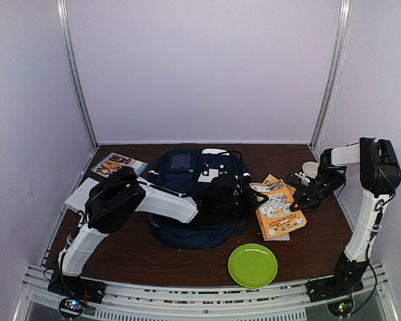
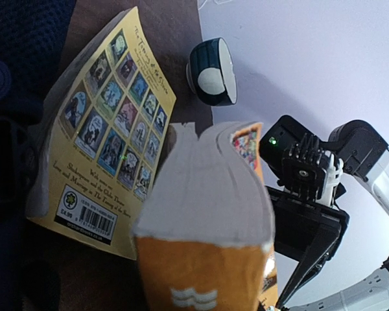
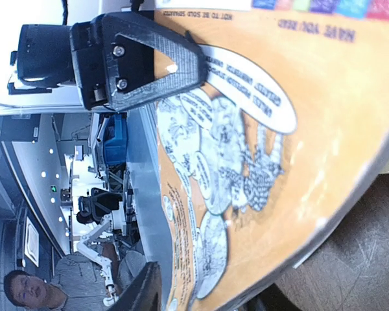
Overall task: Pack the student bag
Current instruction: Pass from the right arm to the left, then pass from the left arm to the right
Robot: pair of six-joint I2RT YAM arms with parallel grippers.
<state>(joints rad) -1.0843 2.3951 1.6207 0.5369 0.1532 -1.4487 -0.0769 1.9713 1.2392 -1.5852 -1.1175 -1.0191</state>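
The navy student bag point(image 1: 180, 231) lies flat in the middle of the table, and my left arm reaches across it. My left gripper point(image 1: 252, 198) is shut on the spine end of a thick orange book point(image 1: 279, 211). The book fills the left wrist view point(image 2: 204, 214) end-on with its pages bowed, and it hides my fingers there. The orange book is tilted up off the table. My right gripper point(image 1: 299, 199) is at the book's right edge, open. One finger is over the cartoon cover point(image 3: 266, 142), the other past the book's edge. A yellow paperback point(image 2: 104, 142) lies under the orange book.
A green plate point(image 1: 252, 265) sits near the front edge. A dark cup with a white inside point(image 2: 212, 71) stands beyond the books at the back right. A picture booklet point(image 1: 118, 164) and a white item point(image 1: 80, 194) lie left of the bag.
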